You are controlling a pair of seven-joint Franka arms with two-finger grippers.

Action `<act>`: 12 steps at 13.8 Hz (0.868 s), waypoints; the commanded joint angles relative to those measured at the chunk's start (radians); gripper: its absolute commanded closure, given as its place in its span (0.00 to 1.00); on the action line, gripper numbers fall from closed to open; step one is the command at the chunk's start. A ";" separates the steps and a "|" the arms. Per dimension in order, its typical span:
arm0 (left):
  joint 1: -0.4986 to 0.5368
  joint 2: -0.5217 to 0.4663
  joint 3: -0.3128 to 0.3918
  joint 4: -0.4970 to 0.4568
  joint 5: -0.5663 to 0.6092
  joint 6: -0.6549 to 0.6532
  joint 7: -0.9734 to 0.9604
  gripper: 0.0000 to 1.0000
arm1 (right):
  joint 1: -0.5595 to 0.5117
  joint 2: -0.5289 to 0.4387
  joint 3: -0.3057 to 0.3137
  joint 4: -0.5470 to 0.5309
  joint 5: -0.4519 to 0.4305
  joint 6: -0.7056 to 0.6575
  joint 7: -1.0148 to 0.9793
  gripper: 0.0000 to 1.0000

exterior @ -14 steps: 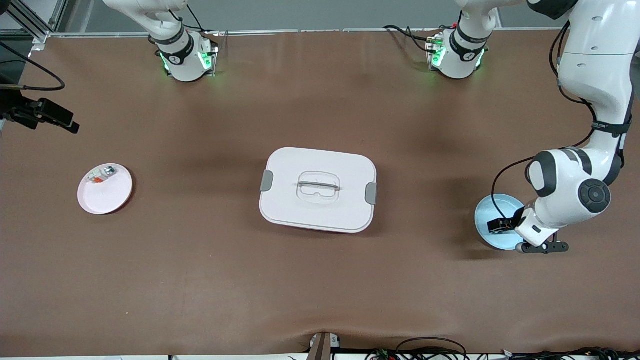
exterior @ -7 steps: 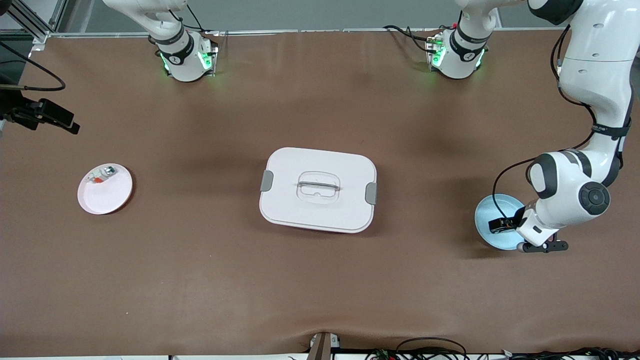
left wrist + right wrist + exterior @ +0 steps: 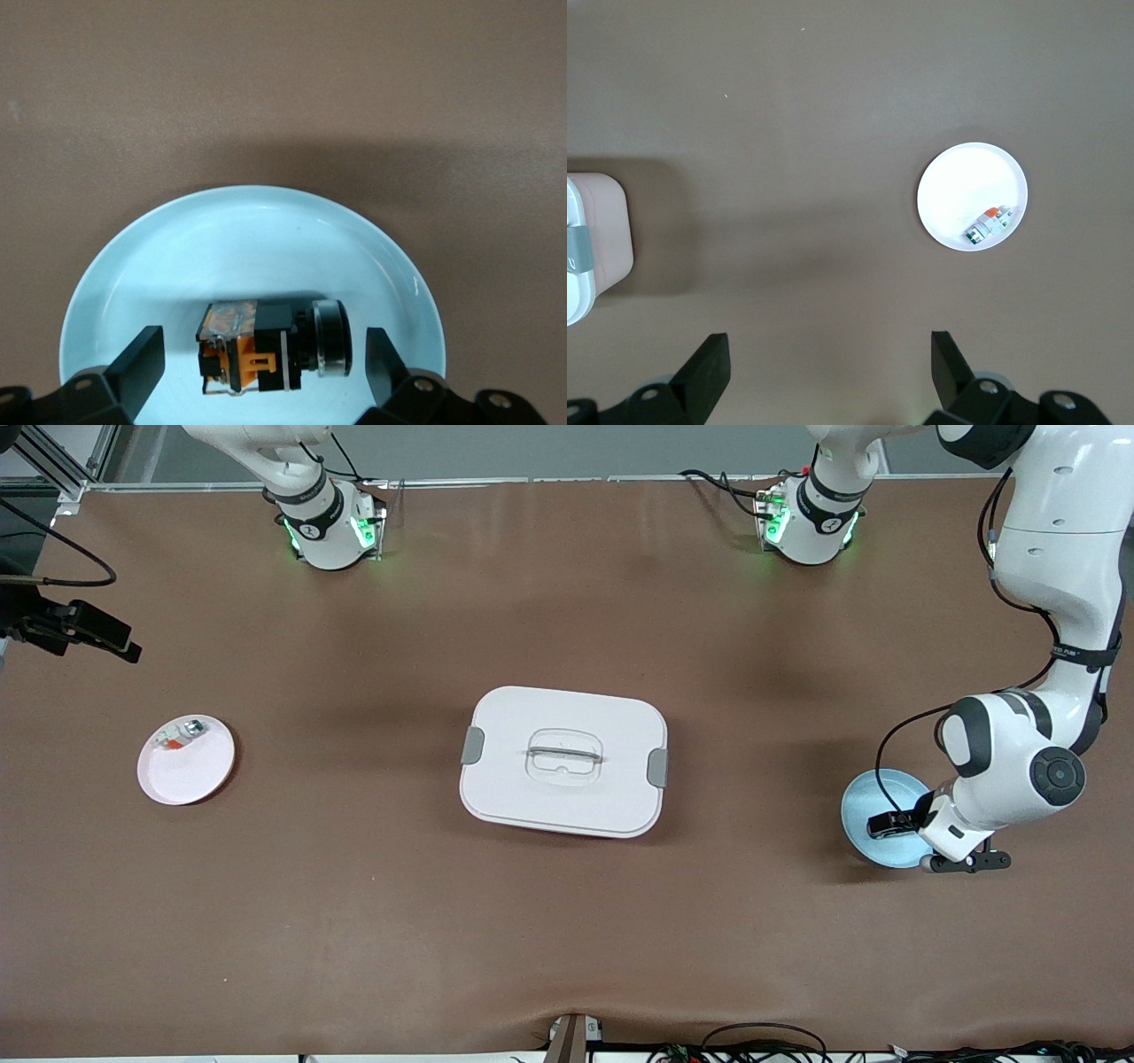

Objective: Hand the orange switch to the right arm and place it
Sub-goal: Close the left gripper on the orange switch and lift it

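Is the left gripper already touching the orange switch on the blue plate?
Apart. In the left wrist view the left gripper is open, and blue plate shows between each finger and the orange switch.

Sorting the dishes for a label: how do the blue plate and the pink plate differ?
The blue plate sits at the left arm's end, the pink plate at the right arm's. The blue one holds the orange switch, the pink a small whitish piece. The left gripper hangs over the blue only. Both are round.
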 commanded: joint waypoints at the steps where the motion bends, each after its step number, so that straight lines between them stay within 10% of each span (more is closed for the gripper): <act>1: 0.000 0.016 -0.004 0.014 0.017 0.007 -0.001 0.00 | 0.003 -0.019 0.002 -0.019 -0.005 0.011 0.020 0.00; 5: 0.004 0.028 -0.004 0.011 0.017 0.010 -0.001 0.04 | 0.004 -0.019 0.002 -0.019 -0.005 0.011 0.020 0.00; 8: 0.004 0.034 -0.004 0.011 0.017 0.010 -0.001 0.35 | 0.009 -0.019 0.002 -0.019 -0.005 0.011 0.020 0.00; 10: 0.003 0.028 -0.004 0.013 0.017 0.004 -0.004 0.86 | 0.009 -0.019 0.004 -0.019 -0.005 0.011 0.020 0.00; 12: 0.000 0.011 -0.009 0.014 0.017 -0.005 -0.008 1.00 | 0.009 -0.019 0.004 -0.019 -0.005 0.011 0.020 0.00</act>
